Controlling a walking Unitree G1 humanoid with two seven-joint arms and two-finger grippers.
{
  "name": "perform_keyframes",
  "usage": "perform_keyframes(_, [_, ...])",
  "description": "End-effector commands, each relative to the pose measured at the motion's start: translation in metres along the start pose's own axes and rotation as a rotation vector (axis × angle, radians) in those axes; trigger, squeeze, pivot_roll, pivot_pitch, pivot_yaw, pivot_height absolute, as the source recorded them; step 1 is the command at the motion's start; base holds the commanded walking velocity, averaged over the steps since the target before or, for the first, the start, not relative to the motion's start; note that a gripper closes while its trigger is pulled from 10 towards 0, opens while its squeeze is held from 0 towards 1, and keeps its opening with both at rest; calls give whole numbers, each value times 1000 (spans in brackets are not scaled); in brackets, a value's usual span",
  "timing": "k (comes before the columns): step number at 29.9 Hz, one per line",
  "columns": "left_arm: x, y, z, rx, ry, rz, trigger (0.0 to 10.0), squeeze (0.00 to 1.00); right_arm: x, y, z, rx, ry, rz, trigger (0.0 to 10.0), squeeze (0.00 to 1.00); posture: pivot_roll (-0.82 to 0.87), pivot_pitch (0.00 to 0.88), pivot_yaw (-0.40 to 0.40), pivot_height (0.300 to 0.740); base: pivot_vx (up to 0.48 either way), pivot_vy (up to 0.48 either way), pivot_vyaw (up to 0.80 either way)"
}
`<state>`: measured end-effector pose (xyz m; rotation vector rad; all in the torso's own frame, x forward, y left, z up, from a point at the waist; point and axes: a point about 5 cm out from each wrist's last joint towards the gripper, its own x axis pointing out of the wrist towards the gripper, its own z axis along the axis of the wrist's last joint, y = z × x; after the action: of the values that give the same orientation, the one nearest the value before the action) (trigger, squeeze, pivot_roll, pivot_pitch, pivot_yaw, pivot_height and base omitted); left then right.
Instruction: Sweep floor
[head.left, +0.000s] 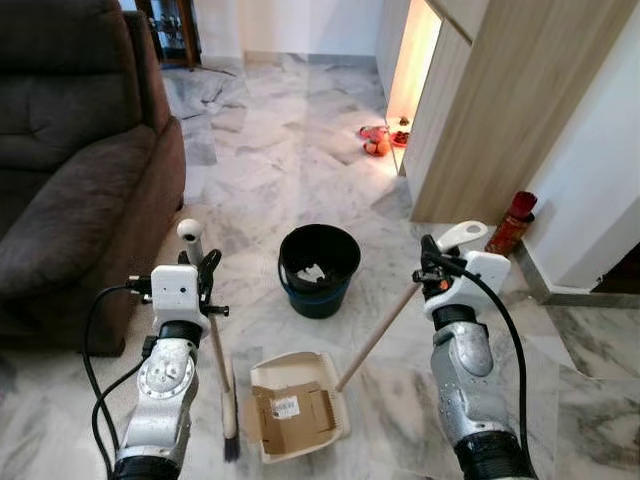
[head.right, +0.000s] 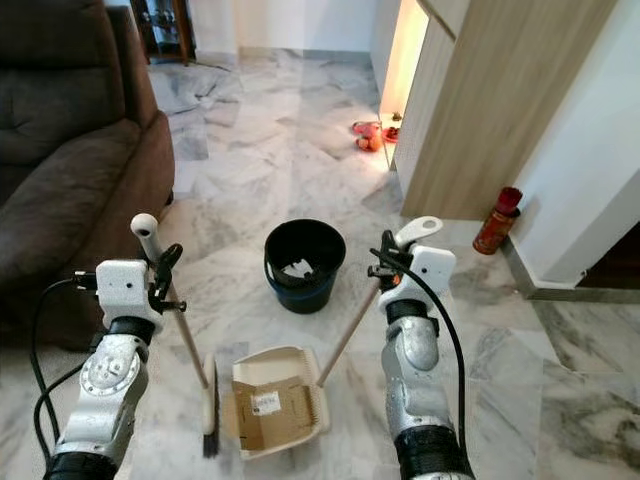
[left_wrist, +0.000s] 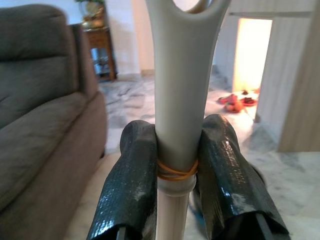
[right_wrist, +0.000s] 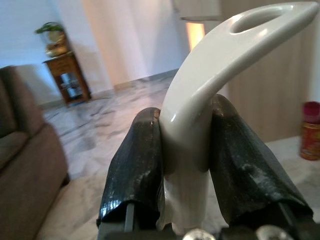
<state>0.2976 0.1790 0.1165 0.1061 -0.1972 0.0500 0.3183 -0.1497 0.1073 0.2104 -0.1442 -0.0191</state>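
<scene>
Cardboard scrap (head.left: 292, 412): lies inside the dustpan (head.left: 268, 376) on the marble floor (head.left: 270, 170), short of the black bucket (head.left: 318, 268). Broom (head.left: 228, 400): bristles just beside the pan; left gripper (left_wrist: 176, 165) clamped on its handle. Right gripper (right_wrist: 186, 145) clamped on the pan's handle. Risk: tilting the pan carelessly could spill the scrap beside the bucket.

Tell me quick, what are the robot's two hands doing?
Left hand: closed on the broom handle.
Right hand: closed on the dustpan handle.
</scene>
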Motion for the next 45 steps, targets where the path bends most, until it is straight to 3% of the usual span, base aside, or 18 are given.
perform_keyframes(1, [2, -4, 8, -4, -47, -14, 10000, 0, 2, -1, 6, 3, -30, -3, 10000, 0, 126, 0, -54, 740, 304, 0, 0])
perform_keyframes(34, [2, -6, 7, -3, -46, -11, 10000, 0, 3, 5, 8, -5, -37, 41, 10000, 0, 128, 0, -59, 740, 303, 0, 55])
perform_keyframes(45, [1, -6, 2, 14, -34, -32, 10000, 0, 0, 10, 11, -33, -61, 94, 10000, 0, 121, 0, -52, 740, 0, 0, 0])
